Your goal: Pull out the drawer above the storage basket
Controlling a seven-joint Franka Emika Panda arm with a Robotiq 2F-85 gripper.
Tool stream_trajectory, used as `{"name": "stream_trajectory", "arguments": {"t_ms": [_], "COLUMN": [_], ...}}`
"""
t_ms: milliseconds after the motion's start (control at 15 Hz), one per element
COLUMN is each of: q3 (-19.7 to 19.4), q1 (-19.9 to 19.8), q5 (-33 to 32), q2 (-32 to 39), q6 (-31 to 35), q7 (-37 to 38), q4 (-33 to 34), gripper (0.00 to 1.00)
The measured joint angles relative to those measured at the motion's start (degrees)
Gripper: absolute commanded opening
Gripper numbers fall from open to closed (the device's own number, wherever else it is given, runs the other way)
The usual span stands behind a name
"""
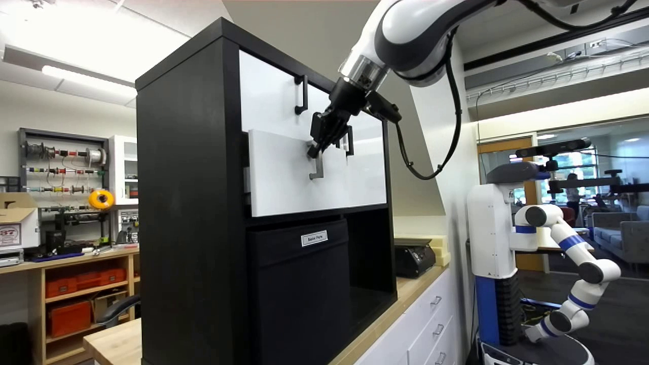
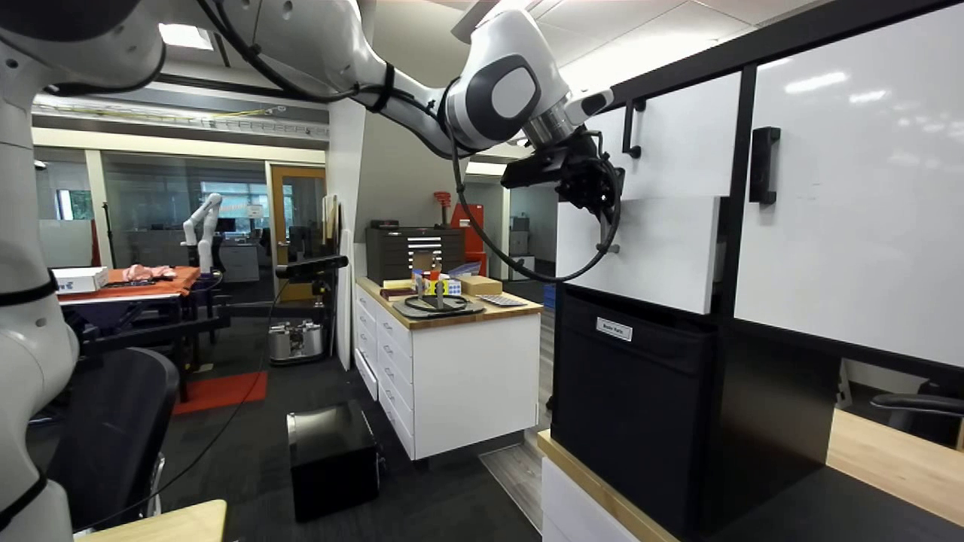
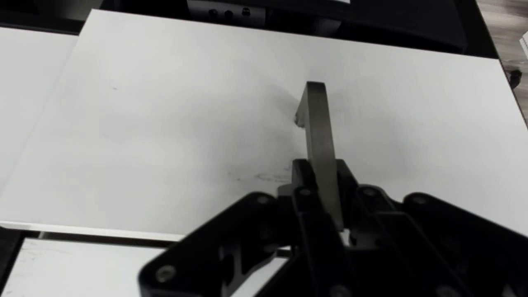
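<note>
Workshop interior: black cabinet (image 1: 182, 203) on a wooden worktop (image 1: 380, 324). Claw (image 3: 323, 169), lower centre of the wrist view, has the drawer (image 3: 185, 115) directly ahead; the grey handle (image 3: 318, 119) runs upright, long axis across the grip. Claw is closed on the handle near its upper end. Drawer (image 1: 286, 177) stands slightly out, centre in an exterior view; storage basket (image 1: 301, 294) directly below.

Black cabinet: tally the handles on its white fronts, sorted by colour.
Black: 2 (upper handle, tall door's handle)
Grey: 1 (drawer handle)
Total: 3
</note>
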Motion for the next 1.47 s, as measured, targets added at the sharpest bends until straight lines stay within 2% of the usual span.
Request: {"name": "stream_trajectory", "arguments": {"t_ms": [800,1267,1333,1467], "q3": [0.13,0.17,0.18,0.19], "q1": [0.09,0.08,0.07,0.05], "q5": [-0.89,-1.07,-1.07,-1.09], "q2": [-16.77,-23.98,-24.57,-25.47], "q6": [2.37,2.43,2.43,1.96], "q7": [1.05,1.62,1.62,1.61], "q4": [-19.27,-26.44,-27.04,-27.94], "gripper": [0.04,0.04,0.38,0.47]}}
